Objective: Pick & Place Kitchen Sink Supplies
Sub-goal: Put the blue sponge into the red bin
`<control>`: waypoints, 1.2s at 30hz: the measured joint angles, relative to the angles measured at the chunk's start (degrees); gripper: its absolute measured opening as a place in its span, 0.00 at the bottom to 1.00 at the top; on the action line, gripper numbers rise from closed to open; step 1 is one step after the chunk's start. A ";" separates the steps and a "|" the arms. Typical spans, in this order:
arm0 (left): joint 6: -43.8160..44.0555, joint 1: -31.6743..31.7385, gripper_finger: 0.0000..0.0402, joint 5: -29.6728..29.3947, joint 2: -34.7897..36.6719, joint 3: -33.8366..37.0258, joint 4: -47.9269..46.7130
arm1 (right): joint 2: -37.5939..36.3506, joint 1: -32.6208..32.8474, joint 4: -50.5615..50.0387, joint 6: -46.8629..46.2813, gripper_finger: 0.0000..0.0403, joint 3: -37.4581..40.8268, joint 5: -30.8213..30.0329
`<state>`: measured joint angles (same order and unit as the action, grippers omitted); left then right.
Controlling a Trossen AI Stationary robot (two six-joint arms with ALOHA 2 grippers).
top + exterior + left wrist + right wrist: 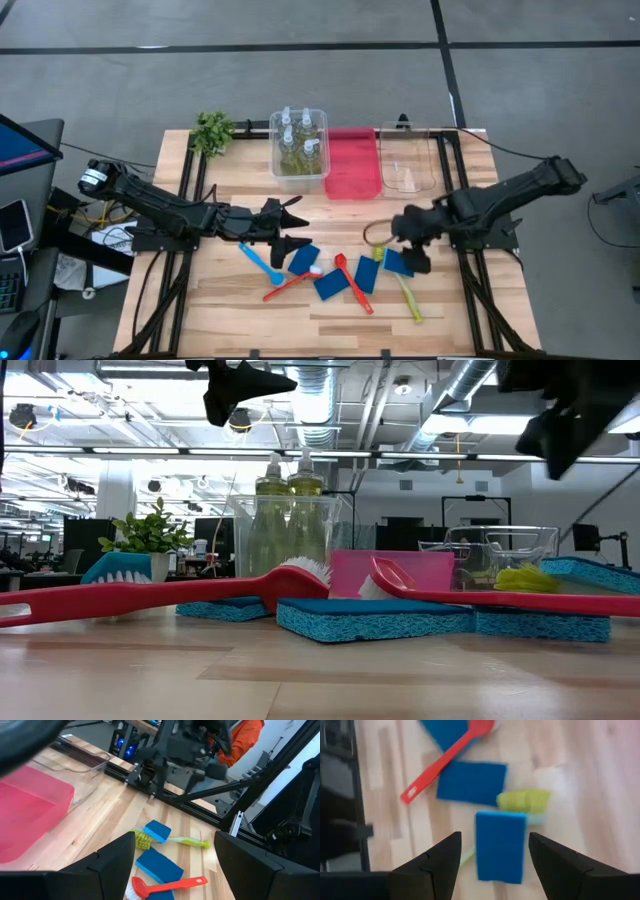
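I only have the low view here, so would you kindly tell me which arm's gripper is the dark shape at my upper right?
Observer: That is the right gripper, open, hovering above a blue sponge that lies across the yellow-green brush.
Operator: Thank you. How many bottles stand in the clear bin?
Observer: Four bottles, all in the clear bin next to the red bin.
Operator: And the left gripper?
Observer: The left gripper is open, holding nothing, above the wood beside the blue brush.

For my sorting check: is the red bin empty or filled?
Empty. The high view shows only the bare floor of the red bin; nothing lies inside.
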<state>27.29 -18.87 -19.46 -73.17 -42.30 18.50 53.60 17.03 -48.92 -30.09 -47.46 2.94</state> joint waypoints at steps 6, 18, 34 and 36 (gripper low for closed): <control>0.00 0.00 0.68 0.00 0.00 0.00 0.00 | 6.66 2.82 1.33 -0.13 0.56 -0.04 0.00; 0.00 0.00 0.68 0.00 0.02 0.00 0.00 | 19.76 5.45 1.47 -1.04 0.56 -0.04 -0.17; 0.17 -1.11 0.68 0.02 0.02 -0.01 0.00 | 31.08 5.45 8.00 0.24 0.44 -0.16 0.03; 0.23 -1.11 0.68 0.02 0.02 0.00 0.00 | 31.71 5.45 8.77 0.24 0.43 -0.16 0.00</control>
<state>27.51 -19.98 -19.44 -73.14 -42.31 18.50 85.30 22.48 -40.15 -29.85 -47.62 2.94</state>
